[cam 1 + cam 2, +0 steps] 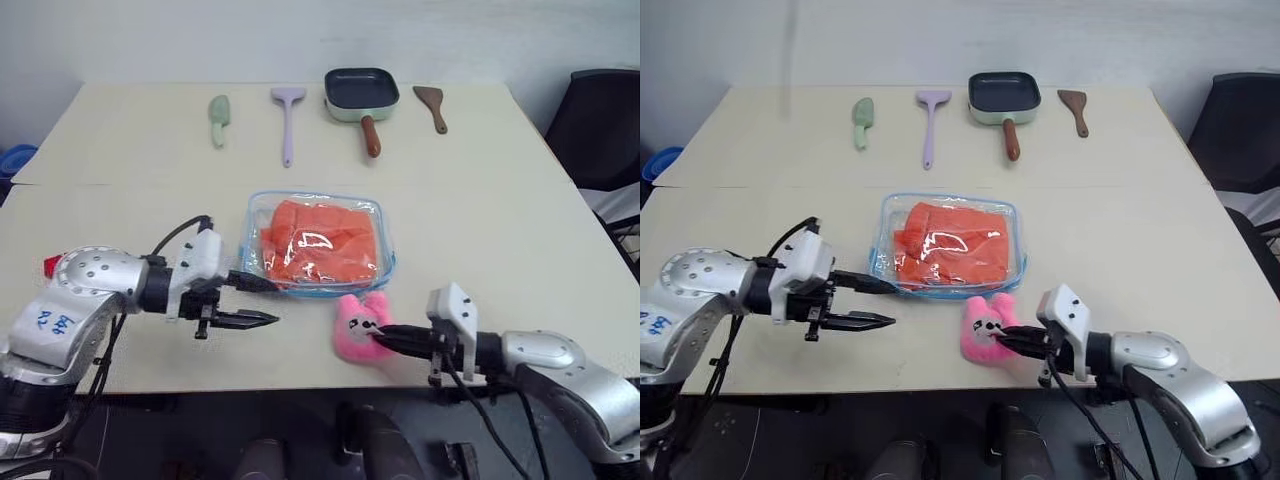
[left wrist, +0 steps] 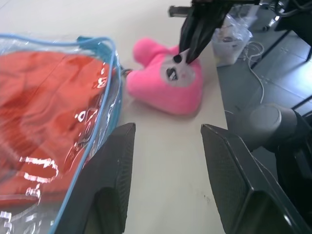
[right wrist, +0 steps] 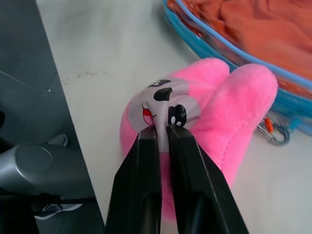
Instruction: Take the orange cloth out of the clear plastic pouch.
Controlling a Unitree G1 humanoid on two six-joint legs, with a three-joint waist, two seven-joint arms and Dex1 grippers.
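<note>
Left eye view is giving us the whole surface (image 1: pixel 500 230), and near its middle we are seeing the clear plastic pouch (image 1: pixel 318 243) lying flat, its light-blue edging running all the way round. The orange cloth (image 1: pixel 320 242) is sitting inside that pouch, folded and rumpled, taking up most of the room under the glossy plastic; none of it is poking out that we can see.

Just beside the pouch's front right corner a pink plush toy (image 1: pixel 360 324) is resting on the surface, close enough that in the right wrist view it looks to be touching the blue edging. In that view a small metal ring (image 3: pixel 271 131) is showing at the pouch's edge, next to the toy.

Our right gripper (image 3: pixel 163 131) is pinching the grey face patch of the pink toy, its two black fingers pressed together on a fold of the fabric. Our left gripper (image 1: pixel 263 302) is hovering at the pouch's front left corner with its fingers spread and nothing between them; one fingertip is lying close to the pouch's edge, but we cannot tell whether it is touching.

Along the far side of the surface, well apart from the pouch, four kitchen things are lying in a row: a green scoop (image 1: pixel 219 119), a purple spatula (image 1: pixel 288 121), a small pan (image 1: pixel 362 96) with a brown handle, and a brown spatula (image 1: pixel 432 106). The pan is holding nothing.
</note>
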